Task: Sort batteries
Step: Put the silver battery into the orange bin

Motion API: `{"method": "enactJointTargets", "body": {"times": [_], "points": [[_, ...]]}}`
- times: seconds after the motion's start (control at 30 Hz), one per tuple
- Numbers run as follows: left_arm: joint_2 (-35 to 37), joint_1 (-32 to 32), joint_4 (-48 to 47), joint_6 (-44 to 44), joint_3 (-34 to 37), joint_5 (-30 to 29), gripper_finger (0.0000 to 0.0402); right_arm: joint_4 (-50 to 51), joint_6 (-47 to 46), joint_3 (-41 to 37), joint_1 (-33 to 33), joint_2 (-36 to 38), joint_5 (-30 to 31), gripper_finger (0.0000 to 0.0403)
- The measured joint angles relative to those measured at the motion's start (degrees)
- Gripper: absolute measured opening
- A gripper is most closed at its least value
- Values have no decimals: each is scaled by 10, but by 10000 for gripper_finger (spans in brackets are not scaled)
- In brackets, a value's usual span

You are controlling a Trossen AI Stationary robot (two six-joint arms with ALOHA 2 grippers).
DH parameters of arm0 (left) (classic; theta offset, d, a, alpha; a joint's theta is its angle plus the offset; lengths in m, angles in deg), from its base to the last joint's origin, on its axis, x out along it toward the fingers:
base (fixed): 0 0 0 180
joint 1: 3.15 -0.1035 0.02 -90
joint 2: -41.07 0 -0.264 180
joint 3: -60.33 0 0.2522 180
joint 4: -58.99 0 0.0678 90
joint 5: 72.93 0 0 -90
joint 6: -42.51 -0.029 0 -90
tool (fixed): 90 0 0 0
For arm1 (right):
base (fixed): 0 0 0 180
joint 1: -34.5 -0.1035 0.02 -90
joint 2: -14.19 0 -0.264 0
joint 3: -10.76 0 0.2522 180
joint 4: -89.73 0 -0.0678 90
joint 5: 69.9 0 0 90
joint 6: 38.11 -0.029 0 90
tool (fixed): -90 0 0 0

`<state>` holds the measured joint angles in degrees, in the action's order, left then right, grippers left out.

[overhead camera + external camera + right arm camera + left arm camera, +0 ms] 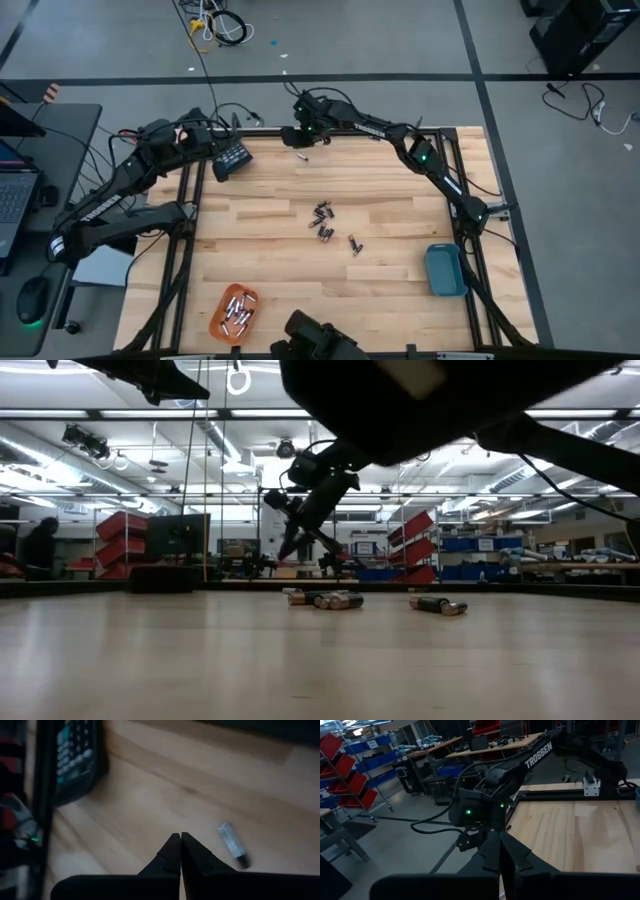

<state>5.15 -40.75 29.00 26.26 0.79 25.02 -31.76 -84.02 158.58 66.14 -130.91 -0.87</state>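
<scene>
Several small dark and silvery batteries lie in a loose heap [322,222] mid-table, also seen in the low view [325,598]; two more lie a little apart [354,244]. One silvery battery [233,845] lies alone on its side near the far edge [301,157]. My right gripper [180,840] hovers above the wood close beside it, shut and holding nothing, pointing steeply down [288,552]. My left gripper [500,851] waits over the far left corner, shut with nothing between its fingers.
A dark teal keypad-like block [233,158] lies at the far left corner, close to both grippers. An orange tray [233,312] holding several batteries stands at the near left. A blue tray [445,270] stands at the right edge. Bare wood lies between them.
</scene>
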Motion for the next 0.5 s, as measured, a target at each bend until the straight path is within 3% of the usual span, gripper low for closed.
{"method": "enactJointTargets", "body": {"times": [0.17, 0.5], "points": [[0, 0, 0, 4, 0, 0, 1, 2, -85, -12, 4, 0, -99, 2], [0, 0, 0, 4, 0, 0, 2, 75, -220, -12, 48, -2, -103, 2]]}}
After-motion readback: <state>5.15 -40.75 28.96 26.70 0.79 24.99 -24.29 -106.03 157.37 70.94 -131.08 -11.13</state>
